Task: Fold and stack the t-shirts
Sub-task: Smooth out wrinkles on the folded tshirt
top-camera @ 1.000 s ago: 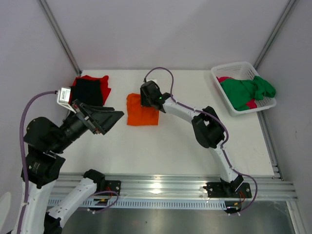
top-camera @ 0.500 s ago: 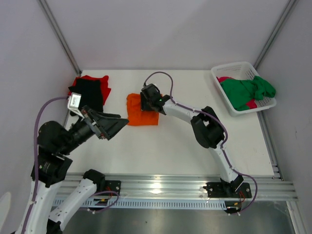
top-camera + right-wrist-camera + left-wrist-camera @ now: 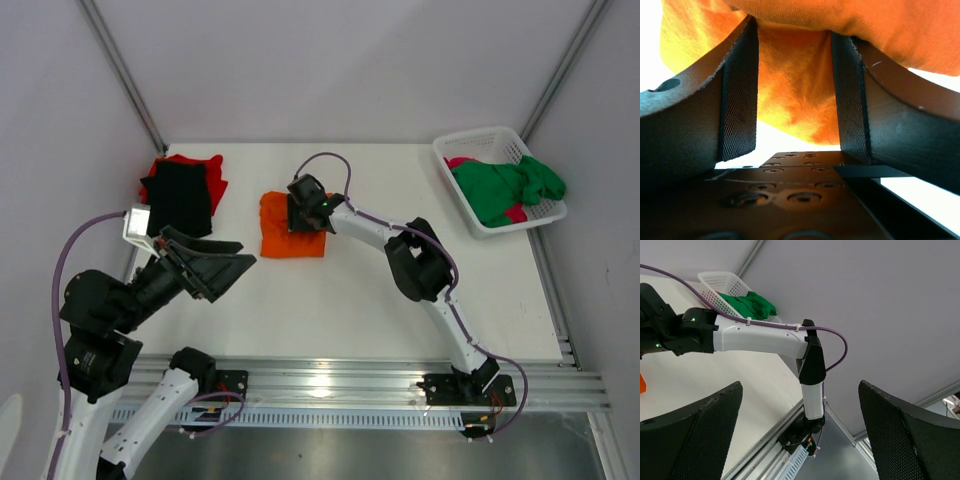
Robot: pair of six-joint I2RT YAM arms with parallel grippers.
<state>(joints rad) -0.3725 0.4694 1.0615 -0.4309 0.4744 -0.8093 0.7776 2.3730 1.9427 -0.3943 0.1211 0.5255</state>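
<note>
Plain white table [image 3: 350, 300], grey walls. From the top camera, the folded orange t-shirt [image 3: 285, 240] lies mid-table with the right gripper [image 3: 303, 212] on its far edge. The black t-shirt [image 3: 180, 198] sits on the red t-shirt [image 3: 208, 170] at the left.

Left wrist view: the left gripper [image 3: 225, 262] hangs spread wide, holding nothing.

Right wrist view: the pads [image 3: 740, 90] stand apart at a thick orange fold. I'd lift gently, keep every layer together, and land it square on the black one.
</note>
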